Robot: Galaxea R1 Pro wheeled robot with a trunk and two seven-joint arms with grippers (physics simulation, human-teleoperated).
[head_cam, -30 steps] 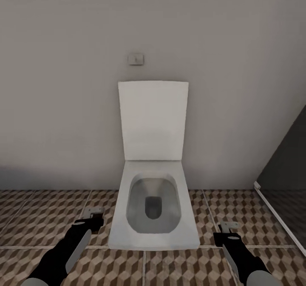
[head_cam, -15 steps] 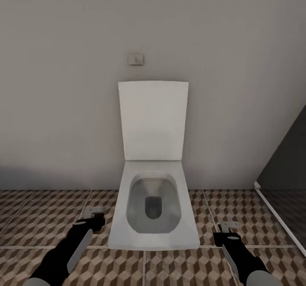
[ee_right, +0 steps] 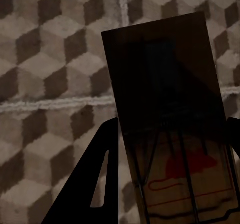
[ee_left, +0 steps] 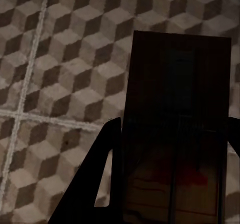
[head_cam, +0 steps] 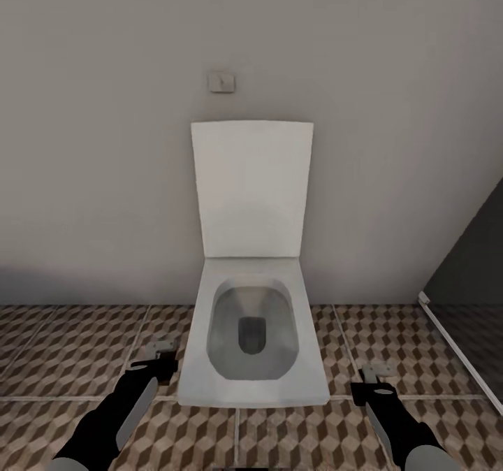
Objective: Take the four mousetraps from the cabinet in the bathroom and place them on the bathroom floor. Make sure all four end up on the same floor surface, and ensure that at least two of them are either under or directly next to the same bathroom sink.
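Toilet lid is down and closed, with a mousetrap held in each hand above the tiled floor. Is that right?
Not quite: the toilet lid stands raised against the wall, as the head view shows. Each hand does hold a mousetrap, left and right, above the tiled floor.

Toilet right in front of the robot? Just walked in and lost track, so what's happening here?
The robot faces a white toilet with its lid up, standing on the patterned bathroom floor. Each arm carries a mousetrap over the tiles: the left tool is shut on one mousetrap, the right tool on another mousetrap. Neither trap is on the floor yet.
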